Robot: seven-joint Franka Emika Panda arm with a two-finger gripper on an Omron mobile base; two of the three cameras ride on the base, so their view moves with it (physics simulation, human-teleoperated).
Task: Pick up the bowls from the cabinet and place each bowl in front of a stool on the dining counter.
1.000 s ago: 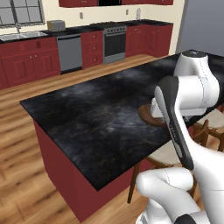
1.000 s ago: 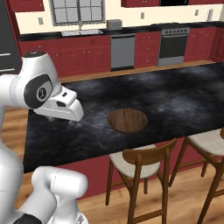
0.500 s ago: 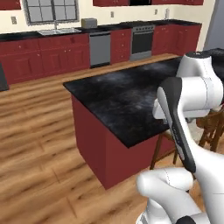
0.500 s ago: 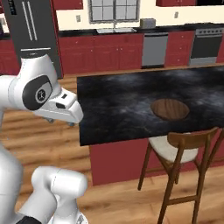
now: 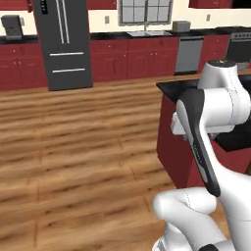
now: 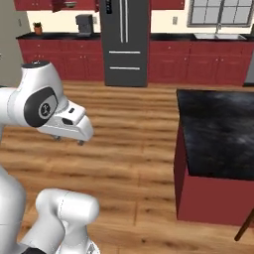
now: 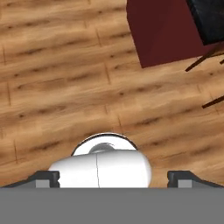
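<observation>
my gripper (image 7: 113, 177) is wide open and empty, pointing at the floor; the cabinet (image 6: 59, 5) sits far off to my front-left.

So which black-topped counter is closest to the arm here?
The dining counter, the island just beside the arm; the others run along the far wall by the fridge.

From behind the arm, left and right, we look forward and down across the wood floor (image 5: 73, 147) toward the refrigerator (image 6: 124, 42); both views share the island tabletop (image 6: 218, 131) at frame right. Our hand camera faces straight down at the floor, from high above.
</observation>
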